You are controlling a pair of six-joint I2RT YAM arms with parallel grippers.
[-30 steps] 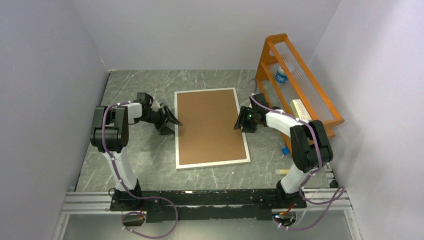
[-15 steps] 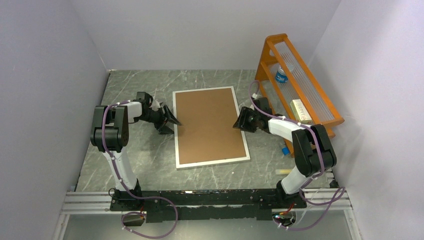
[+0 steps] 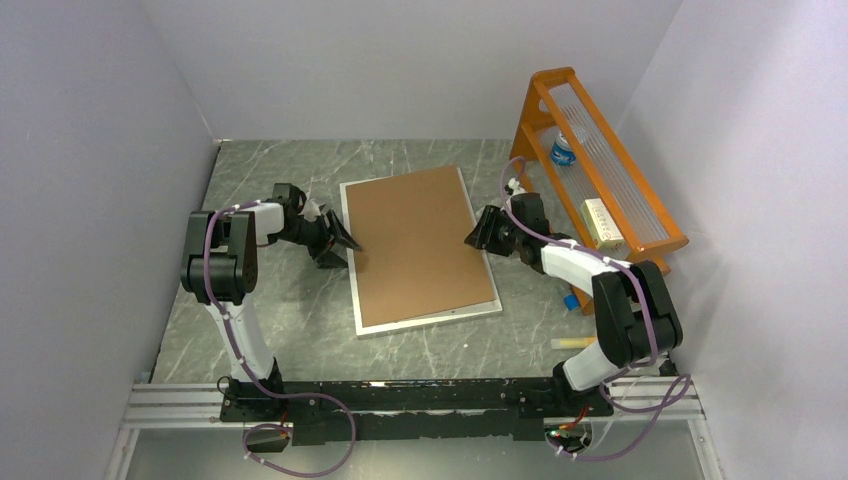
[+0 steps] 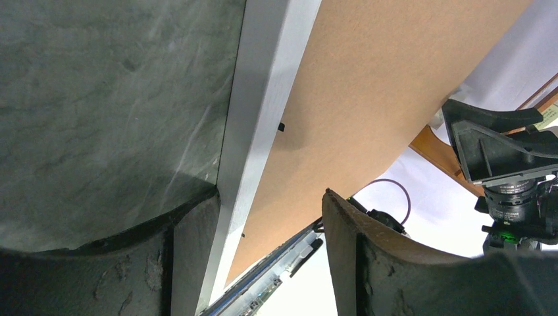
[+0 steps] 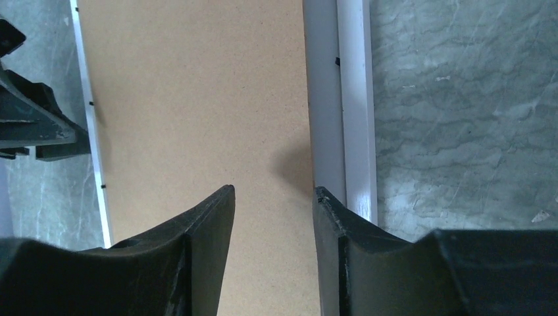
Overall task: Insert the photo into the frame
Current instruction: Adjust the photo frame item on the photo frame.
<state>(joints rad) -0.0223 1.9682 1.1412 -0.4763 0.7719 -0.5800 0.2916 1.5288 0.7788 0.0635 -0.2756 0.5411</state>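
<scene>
Two hands at the frame on the table, its backing board askew

Each hand — left hand (image 3: 342,243), right hand (image 3: 476,237) — was open at a long side of the frame (image 3: 419,250), backing board (image 3: 412,245) upward; the photo was unseen, so lift evenly.

frame (image 3: 421,252): its right long edge is still down on the bench (image 3: 300,330); earlier it lay flat, brown back up.
right gripper (image 3: 474,237): moved up and toward the far side, not carrying that edge.
</scene>
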